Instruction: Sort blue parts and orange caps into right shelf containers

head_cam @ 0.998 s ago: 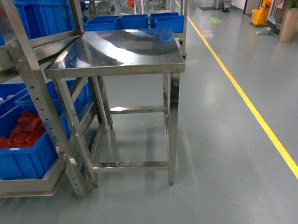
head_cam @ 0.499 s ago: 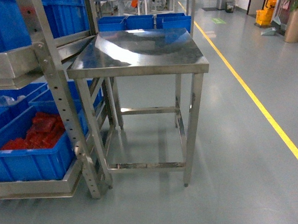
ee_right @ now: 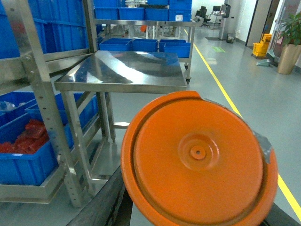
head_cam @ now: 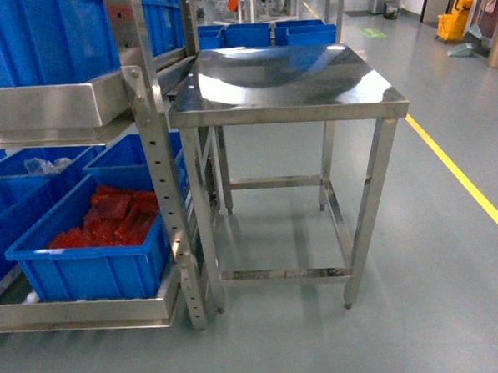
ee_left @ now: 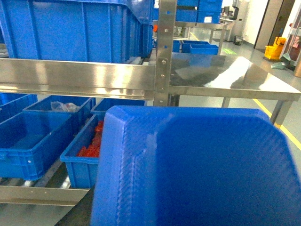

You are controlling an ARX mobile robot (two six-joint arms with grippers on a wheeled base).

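Note:
A bright blue part (ee_left: 197, 169) fills the lower half of the left wrist view, held right up at the camera. It hides the jaws of my left gripper (ee_left: 188, 212), which is part open. In the right wrist view, a round orange cap (ee_right: 197, 155) with a raised rim sits between the dark fingers (ee_right: 101, 202) of my right gripper (ee_right: 197, 209), which is part open. The steel shelf (head_cam: 53, 105) stands at the left, with blue containers (head_cam: 49, 38) on its upper level and more below. Neither gripper shows in the head view.
A lower blue bin (head_cam: 86, 274) holds red crinkled stuff (head_cam: 109, 219). A bare steel table (head_cam: 287, 109) stands right of the shelf post (head_cam: 161, 174). More blue bins (head_cam: 262, 34) sit behind it. A yellow floor line (head_cam: 466, 183) runs along the right.
In the head view the shelf and the table have slid to the right, and more of the shelf's left side and its bins now shows.

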